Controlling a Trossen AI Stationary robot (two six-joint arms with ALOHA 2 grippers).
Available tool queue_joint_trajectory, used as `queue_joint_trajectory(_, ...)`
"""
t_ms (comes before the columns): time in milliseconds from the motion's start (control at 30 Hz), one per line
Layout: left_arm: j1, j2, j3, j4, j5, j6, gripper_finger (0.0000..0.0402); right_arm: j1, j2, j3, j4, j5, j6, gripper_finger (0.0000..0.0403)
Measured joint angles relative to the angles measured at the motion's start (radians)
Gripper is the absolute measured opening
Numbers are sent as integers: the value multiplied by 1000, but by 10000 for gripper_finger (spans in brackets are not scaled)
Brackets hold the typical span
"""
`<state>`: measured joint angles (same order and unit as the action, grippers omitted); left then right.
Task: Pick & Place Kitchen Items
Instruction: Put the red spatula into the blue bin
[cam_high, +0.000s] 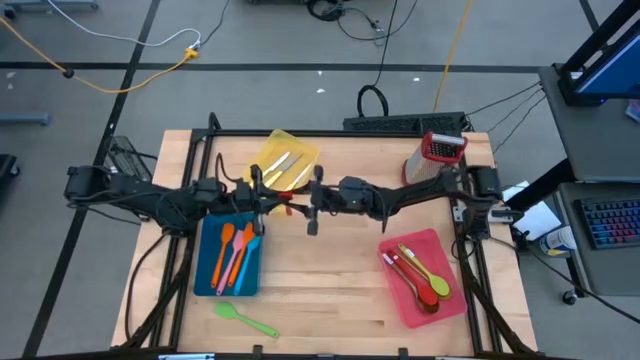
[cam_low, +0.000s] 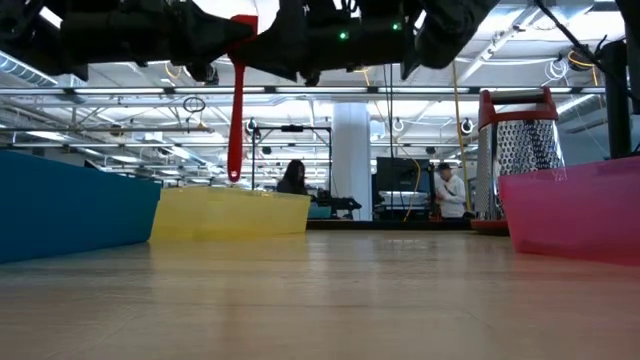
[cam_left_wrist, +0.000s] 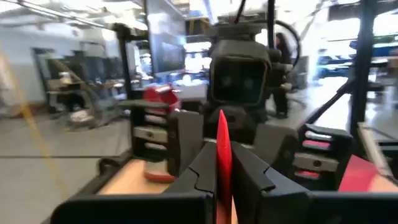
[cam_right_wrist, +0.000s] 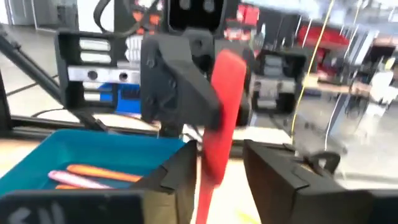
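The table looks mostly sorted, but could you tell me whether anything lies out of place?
Yes: a green spatula lies loose on the bare wood of the table, just in front of the blue tray, while the other resting utensils sit inside trays.

The red spatula (cam_low: 236, 100) has its top hidden behind the dark arms.

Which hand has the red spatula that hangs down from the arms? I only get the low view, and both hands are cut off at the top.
Observer: The left hand. Its wrist view shows its fingers shut on the red spatula.
Operator: And the right hand?
Observer: The right hand is open, with a finger on either side of the spatula.
Operator: Is anything in the blue tray? I only see its wall.
Observer: Yes, the high view shows orange and pink utensils lying in the blue tray.
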<state>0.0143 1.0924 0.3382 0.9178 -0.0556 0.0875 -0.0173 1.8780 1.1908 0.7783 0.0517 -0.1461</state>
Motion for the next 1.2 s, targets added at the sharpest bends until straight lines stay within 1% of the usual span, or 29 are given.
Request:
queue_joint_trajectory(100,-29,-40,0,-18,-60,14,19,7,-43,0,-116,0,19,150)
queue_joint_trajectory(233,-58,-126,0,-115,-87,-12,19,28,-97,0,-230,-1,21,173)
queue_joint_trajectory(333,-70,-213,1,-263,-135,-116,19,46,-109,-1,-272,-1,22,183)
queue_joint_trajectory(433,-79,-294,37,-505,-188,-282,19,61,-114,-14,-280,-1,18,187)
queue_joint_trajectory(533,-107,-335,118,-747,-232,-386,19,70,-117,-26,-274,-1,5,186)
queue_joint_trajectory(600,-136,-341,185,-903,-267,-422,19,73,-115,-34,-275,-1,5,184)
queue_joint_trajectory(667,-171,-338,254,-1003,-290,-464,19,73,-115,-42,-278,-1,5,182)
queue_joint_trajectory(800,-236,-330,344,-1103,-349,-509,19,75,-116,-63,-274,0,4,182)
queue_joint_trajectory(867,-261,-325,347,-1150,-395,-548,20,75,-115,-78,-275,0,10,183)
queue_joint_trajectory(967,-283,-312,335,-1213,-426,-662,28,75,-115,-95,-276,0,35,180)
queue_joint_trajectory(1067,-308,-284,305,-1283,-434,-815,29,77,-115,-106,-276,0,69,177)
queue_joint_trajectory(1200,-337,-230,282,-1387,-429,-1024,21,83,-115,-110,-275,-1,82,176)
